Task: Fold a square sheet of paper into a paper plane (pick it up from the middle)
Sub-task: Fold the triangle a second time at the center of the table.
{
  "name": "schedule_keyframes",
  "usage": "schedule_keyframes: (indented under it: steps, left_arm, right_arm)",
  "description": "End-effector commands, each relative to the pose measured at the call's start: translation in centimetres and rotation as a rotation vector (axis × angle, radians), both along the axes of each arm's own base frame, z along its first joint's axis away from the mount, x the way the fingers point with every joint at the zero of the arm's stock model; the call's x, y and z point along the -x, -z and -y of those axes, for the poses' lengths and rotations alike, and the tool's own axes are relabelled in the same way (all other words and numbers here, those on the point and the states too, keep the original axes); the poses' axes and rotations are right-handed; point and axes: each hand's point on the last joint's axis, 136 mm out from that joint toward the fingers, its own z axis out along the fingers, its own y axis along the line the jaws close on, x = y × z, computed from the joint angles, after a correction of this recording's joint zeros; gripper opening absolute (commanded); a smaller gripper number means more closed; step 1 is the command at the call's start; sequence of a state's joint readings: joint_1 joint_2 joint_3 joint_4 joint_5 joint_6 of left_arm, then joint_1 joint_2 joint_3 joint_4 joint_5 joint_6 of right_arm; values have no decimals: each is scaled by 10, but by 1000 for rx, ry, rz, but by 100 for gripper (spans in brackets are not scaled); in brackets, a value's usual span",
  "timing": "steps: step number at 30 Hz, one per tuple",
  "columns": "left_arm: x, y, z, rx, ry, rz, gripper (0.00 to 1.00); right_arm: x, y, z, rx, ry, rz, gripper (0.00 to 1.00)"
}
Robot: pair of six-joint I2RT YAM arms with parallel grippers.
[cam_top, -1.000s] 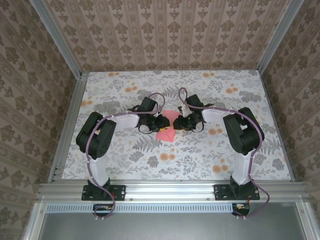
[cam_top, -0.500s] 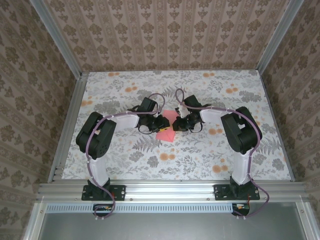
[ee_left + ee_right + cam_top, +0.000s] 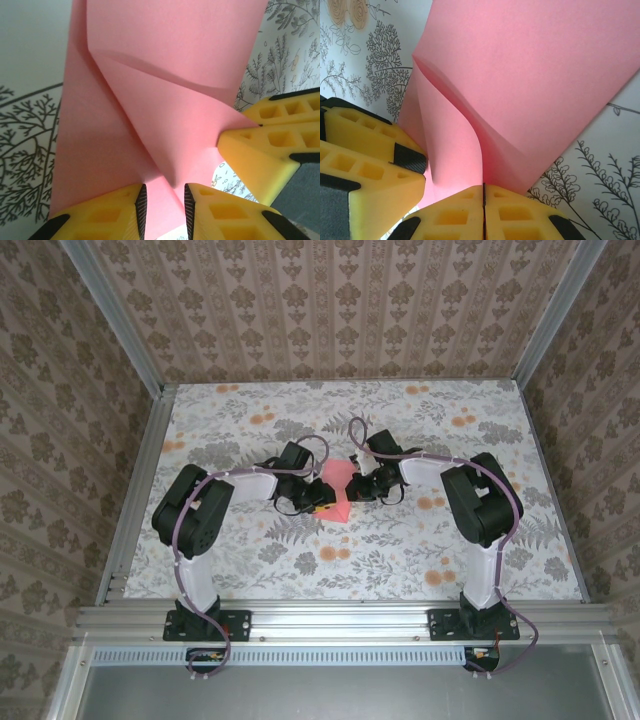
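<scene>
Lab test cell — aluminium frame (image 3: 330,618); wallpapered walls (image 3: 340,310); floral tabletop (image 3: 400,550)

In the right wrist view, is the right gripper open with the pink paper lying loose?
No: the right gripper is shut, its yellow fingers pressed together on the edge of the pink paper.

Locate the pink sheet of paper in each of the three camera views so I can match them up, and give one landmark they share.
Top external: the pink sheet of paper sits mid-table, between the two claws.
Left wrist: it runs from the top edge down the middle into the left claw, whose yellow fingers are part open at its lower edge.
Right wrist: it spreads from the upper right down to the right claw, shut on its lower edge.
Shared landmark: the floral tablecloth beneath it.
</scene>
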State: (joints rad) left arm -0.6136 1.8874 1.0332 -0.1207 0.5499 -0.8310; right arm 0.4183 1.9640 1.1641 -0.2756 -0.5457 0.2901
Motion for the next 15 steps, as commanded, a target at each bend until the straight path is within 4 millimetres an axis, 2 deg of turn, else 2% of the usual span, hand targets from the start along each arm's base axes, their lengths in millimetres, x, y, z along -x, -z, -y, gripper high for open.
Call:
schedule_keyframes:
  steps: [1, 8, 15]
  left_arm:
    - [10, 6, -8, -35, 33, -17, 29]
    - [18, 16, -14, -87, 76, -41, 23]
    - [20, 20, -15, -101, 91, -49, 23]
  right_arm:
    - [-9, 4, -2, 24, -6, 30, 9]
    - [-14, 0, -3, 19, 2, 43, 9]
    - [-16, -4, -6, 5, -5, 54, 10]
